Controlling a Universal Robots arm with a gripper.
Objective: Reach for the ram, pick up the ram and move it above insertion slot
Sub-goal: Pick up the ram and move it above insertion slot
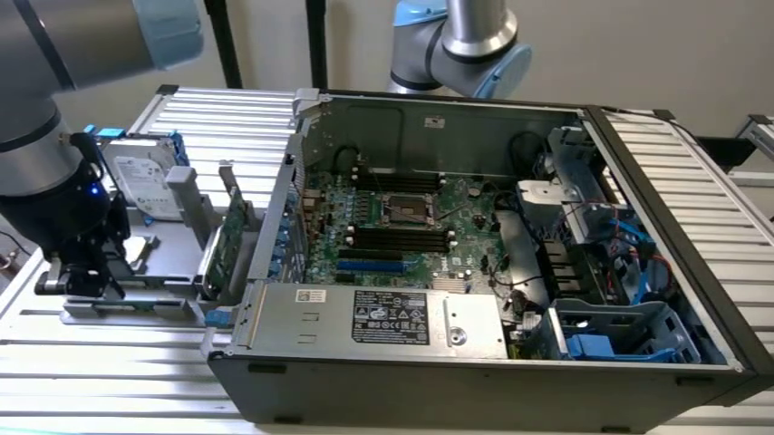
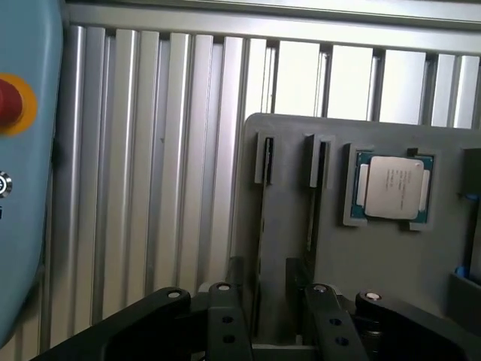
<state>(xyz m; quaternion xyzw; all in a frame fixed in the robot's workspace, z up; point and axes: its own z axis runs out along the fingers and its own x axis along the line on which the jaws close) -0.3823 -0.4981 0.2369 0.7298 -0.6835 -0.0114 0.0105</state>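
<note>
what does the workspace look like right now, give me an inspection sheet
surface: slatted aluminium table carrying an open computer case and a grey holder
job's things: ram stands edge-on in the grey holder, not gripped; black insertion slots on the motherboard look empty
clutter: hard drive, expansion card and processor chip sit in the holder
grippers: tool open, low over the holder, holding nothing
cables: blue cables inside the case, at the exterior view's right
surroundings: second arm behind the case; blue box with a red button beside the table
</note>
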